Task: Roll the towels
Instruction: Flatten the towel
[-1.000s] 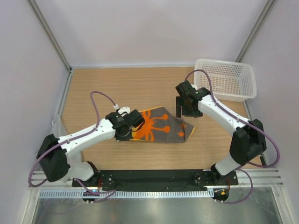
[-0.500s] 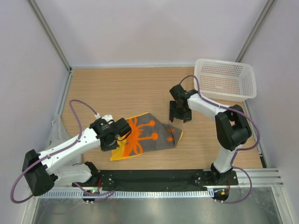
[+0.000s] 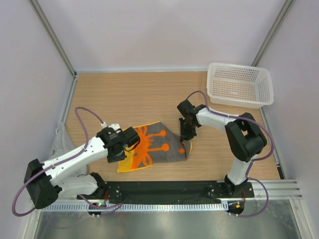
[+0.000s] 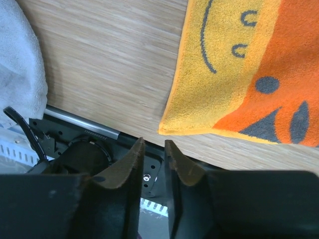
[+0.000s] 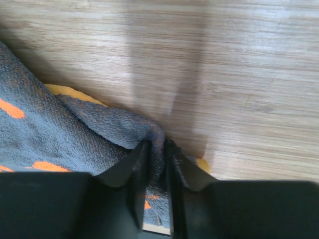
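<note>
Right claw (image 5: 157,145) clamped on a raised fold of the orange towel (image 3: 149,149); left claw (image 4: 153,144) slightly apart, holding nothing
The fold pinched in the right claw is the towel's dark grey, orange-marked face, with bare surface (image 3: 124,94) beyond its fingertips. The left claw hangs over the near edge of the surface, the towel's yellow-edged corner just past its tips and not touching them. The light-grey towel (image 4: 20,64) lies off to that claw's left. A white basket (image 3: 240,103) sits well beyond the right claw
</note>
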